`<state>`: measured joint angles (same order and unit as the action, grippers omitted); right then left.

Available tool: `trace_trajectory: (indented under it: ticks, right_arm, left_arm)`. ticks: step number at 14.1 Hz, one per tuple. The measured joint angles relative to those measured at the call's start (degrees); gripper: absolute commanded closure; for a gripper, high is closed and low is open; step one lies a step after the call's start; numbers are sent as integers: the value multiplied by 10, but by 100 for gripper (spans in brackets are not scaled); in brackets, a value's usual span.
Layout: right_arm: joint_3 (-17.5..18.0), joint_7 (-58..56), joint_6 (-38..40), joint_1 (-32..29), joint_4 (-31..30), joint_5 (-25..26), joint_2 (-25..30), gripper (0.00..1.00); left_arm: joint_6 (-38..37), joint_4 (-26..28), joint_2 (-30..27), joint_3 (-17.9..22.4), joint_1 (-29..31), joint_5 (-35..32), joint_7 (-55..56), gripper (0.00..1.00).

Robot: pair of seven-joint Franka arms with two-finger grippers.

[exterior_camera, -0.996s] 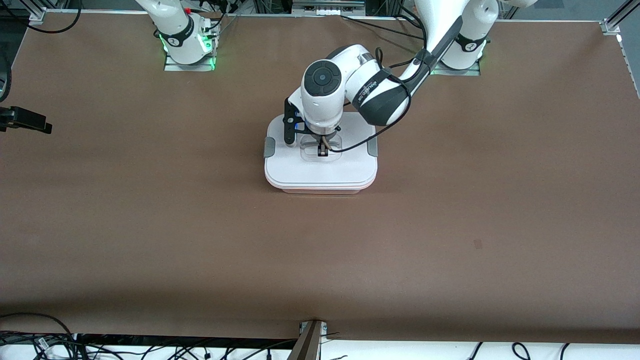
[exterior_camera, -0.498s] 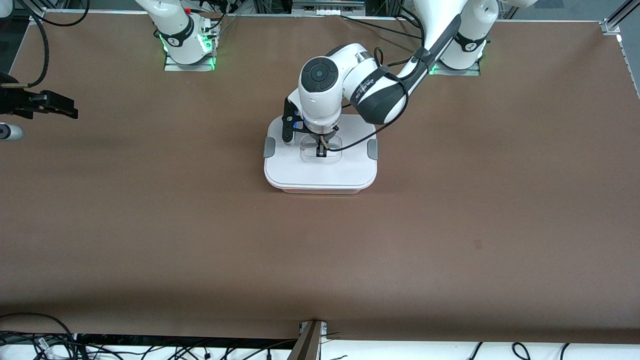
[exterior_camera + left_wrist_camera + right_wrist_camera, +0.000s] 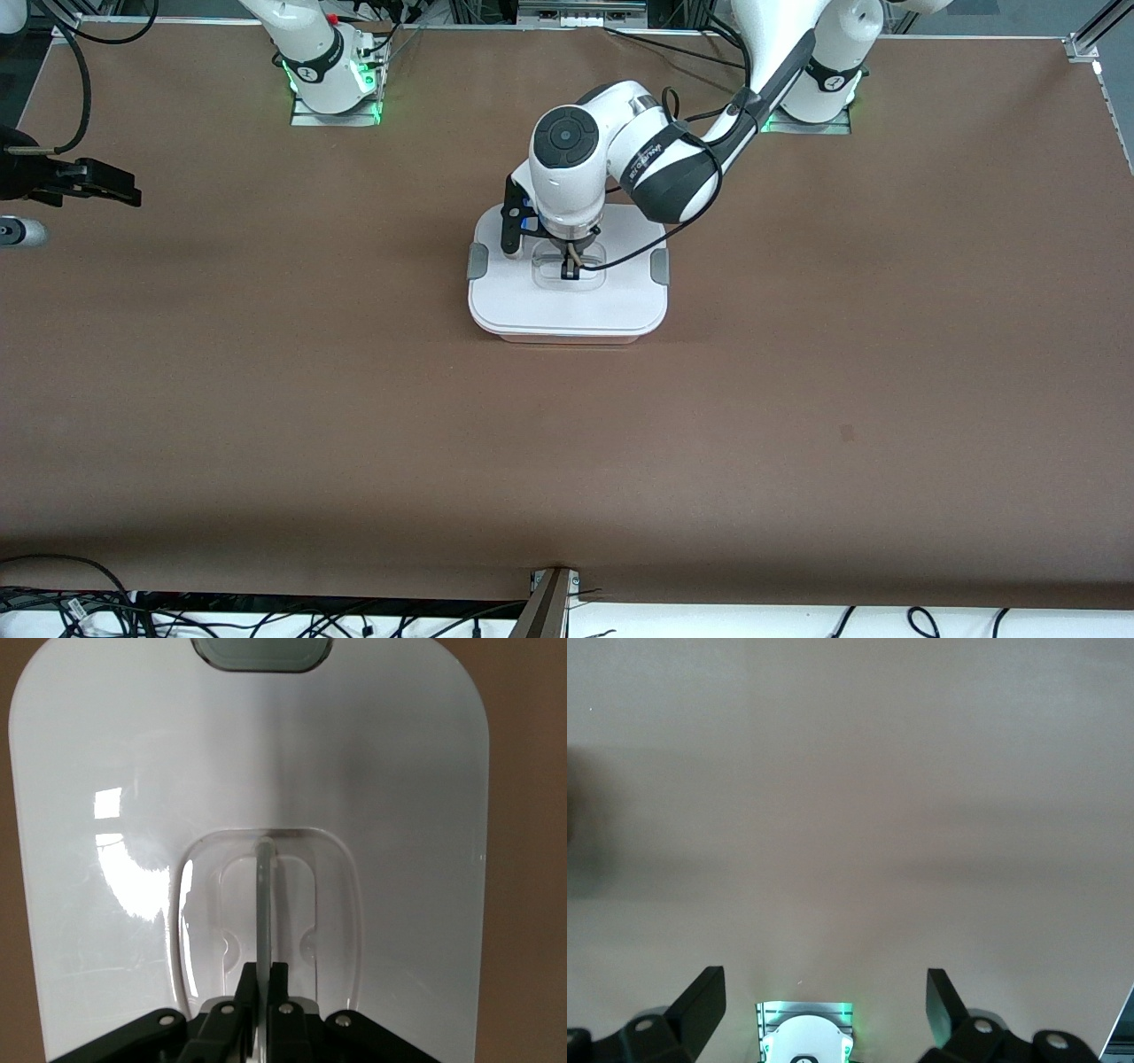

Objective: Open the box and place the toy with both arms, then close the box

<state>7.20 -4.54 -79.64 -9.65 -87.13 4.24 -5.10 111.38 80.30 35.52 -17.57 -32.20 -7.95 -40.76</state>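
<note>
The box [image 3: 567, 306] stands in the middle of the table with its white lid [image 3: 124, 771] lying on the pale pink tub [image 3: 567, 339]. A grey clip [image 3: 477, 262] sits at each end of the lid. My left gripper [image 3: 571, 266] [image 3: 266, 967] reaches straight down and is shut on the lid's clear handle [image 3: 266, 895]. My right gripper [image 3: 120, 189] [image 3: 824, 979] hangs open and empty over the table's edge at the right arm's end. The toy is out of view.
Bare brown tabletop [image 3: 797, 425] surrounds the box. The right arm's base [image 3: 330, 66] and the left arm's base [image 3: 824, 84] stand along the table's farther edge. Cables [image 3: 266, 620] lie past the nearer edge.
The lid has settled lower onto the tub, with the left gripper still on its handle. The right gripper has shifted away from the front camera at the table's edge.
</note>
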Motion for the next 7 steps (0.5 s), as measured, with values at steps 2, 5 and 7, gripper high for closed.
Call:
trace_trajectory:
  ticks: [2, 5, 7]
  right_arm:
    - [0, 0, -1, 0, 0, 0, 0, 0]
    - [0, 0, -4, 0, 0, 0, 0, 0]
    - [0, 0, -5, 1, 0, 0, 0, 0]
  left_arm:
    - [0, 0, 0, 0, 0, 0, 1, 100]
    - [1, 0, 0, 0, 0, 0, 5, 100]
    - [3, 1, 1, 0, 0, 0, 29, 100]
